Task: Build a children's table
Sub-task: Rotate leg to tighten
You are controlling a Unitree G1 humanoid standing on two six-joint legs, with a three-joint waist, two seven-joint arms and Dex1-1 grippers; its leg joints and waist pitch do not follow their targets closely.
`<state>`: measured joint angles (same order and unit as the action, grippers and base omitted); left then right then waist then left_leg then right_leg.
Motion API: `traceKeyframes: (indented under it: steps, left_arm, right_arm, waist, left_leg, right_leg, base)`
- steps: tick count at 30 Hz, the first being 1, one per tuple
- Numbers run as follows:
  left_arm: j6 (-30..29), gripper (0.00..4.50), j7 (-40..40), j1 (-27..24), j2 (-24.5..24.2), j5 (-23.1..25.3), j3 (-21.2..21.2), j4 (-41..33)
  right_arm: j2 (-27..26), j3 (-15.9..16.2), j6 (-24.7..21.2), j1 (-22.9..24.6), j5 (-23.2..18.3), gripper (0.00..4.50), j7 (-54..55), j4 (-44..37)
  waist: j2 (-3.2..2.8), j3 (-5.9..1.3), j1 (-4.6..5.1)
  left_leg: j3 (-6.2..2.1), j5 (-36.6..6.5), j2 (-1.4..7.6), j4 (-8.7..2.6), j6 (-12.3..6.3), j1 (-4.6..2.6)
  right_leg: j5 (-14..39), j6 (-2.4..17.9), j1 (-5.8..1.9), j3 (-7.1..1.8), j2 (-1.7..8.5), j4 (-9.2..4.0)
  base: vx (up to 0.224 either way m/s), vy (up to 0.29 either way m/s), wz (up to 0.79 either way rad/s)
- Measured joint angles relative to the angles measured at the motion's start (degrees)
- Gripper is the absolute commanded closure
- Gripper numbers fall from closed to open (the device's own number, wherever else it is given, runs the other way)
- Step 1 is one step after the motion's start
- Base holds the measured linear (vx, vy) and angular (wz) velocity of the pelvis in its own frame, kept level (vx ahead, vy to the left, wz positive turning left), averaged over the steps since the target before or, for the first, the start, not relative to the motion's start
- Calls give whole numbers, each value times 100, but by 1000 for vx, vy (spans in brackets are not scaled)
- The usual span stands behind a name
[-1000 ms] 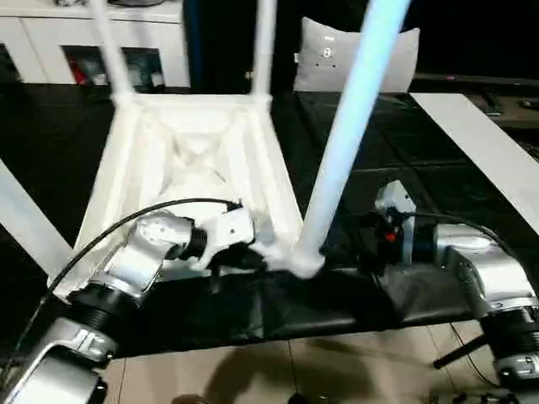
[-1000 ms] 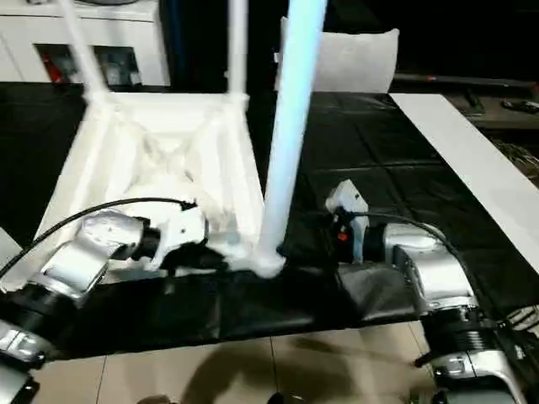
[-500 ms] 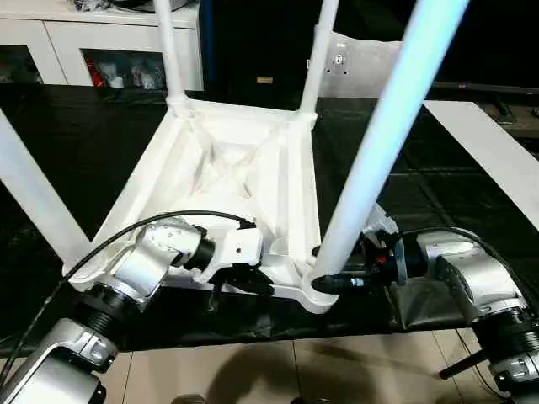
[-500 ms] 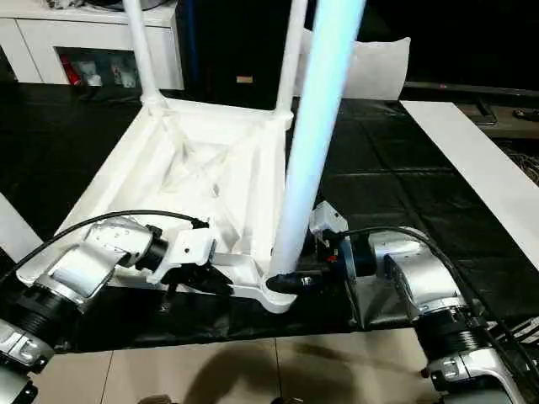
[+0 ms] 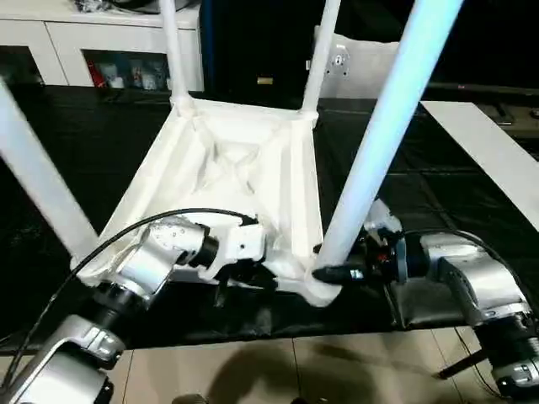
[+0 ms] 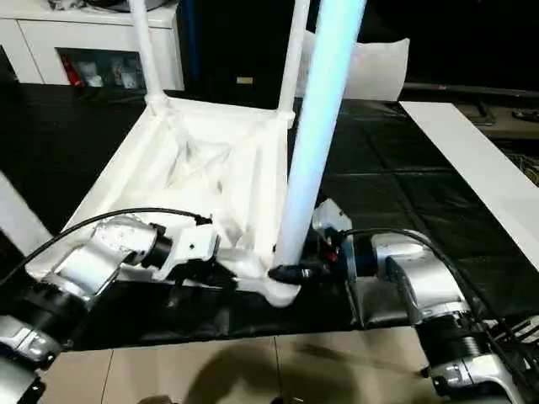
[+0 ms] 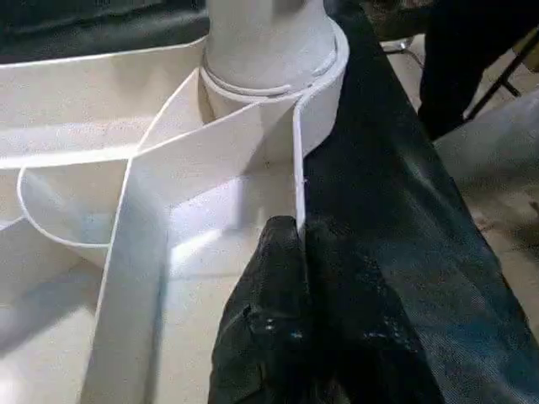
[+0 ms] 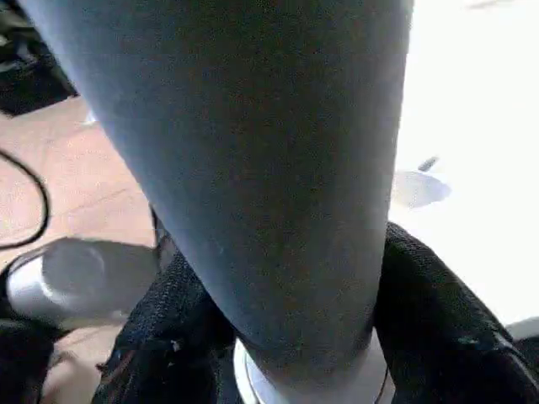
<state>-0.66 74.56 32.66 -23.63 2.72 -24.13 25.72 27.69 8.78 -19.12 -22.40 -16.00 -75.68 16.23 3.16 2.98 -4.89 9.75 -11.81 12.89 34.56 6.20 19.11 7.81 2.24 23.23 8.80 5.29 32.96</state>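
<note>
I see my left gripper [image 7: 295, 244] pinched on the near rim of the children's table [image 5: 244, 168], upside down on the black mat [image 5: 472, 194]. My right gripper [image 5: 330, 273] clasps the near-right leg [image 5: 379, 143] at its socket.

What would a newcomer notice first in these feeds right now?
The upside-down children's table on the black surface, legs pointing up. At its near right corner, the right tool clasps the base of the nearest leg, while the left tool pinches the tabletop's rim beside that corner socket.
</note>
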Motion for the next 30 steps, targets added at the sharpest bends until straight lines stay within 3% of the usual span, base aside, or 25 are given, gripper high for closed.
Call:
traceKeyframes:
  steps: [9,15,20,24,29,30]
  left_arm:
    - [222,450,-357,282,73,89,16,490]
    - [279,450,-948,399,72,258,210,766]
    - [30,450,-1199,389,169,239,355,749]
    - [-302,450,-1442,277,276,200,457,540]
    - [-364,450,-1819,158,448,197,564,457]
    - [-263,423,-1847,156,471,181,583,501]
  right_arm:
    - [362,-672,-487,718,-483,131,285,-778]
    - [371,-794,-511,1213,-531,87,566,-1184]
    - [200,-1153,-644,1414,-720,44,1061,-1686]
    - [19,-1152,-710,1670,-733,2,1502,-2061]
    - [-140,-1042,-784,1773,-722,2,1765,-2199]
    - [-210,-1035,-789,1774,-723,1,1806,-2240]
  waist:
    - [-1,0,4]
    - [-4,2,288]
    - [-5,1,289]
    - [-6,2,285]
    - [-2,3,306]
    - [-2,3,309]
  left_leg:
    - [-8,1,-1,-1,-4,29]
    - [-13,-2,0,-6,-5,56]
    - [-17,-2,2,-10,-6,97]
    - [-13,-7,6,-12,-13,102]
    - [-5,-7,3,-13,-15,104]
    - [-4,-7,0,-13,-14,104]
  right_leg:
    - [3,-10,-1,5,-2,-4]
    - [3,-10,14,19,-8,-15]
    - [3,-10,46,16,-8,-14]
    - [4,-10,59,5,-8,-6]
    - [5,-12,75,-2,-8,-1]
    - [4,-12,77,-2,-8,-1]
  base:
    - [0,0,0]
    - [0,0,0]
    - [0,0,0]
    - [0,0,0]
    - [0,0,0]
    - [0,0,0]
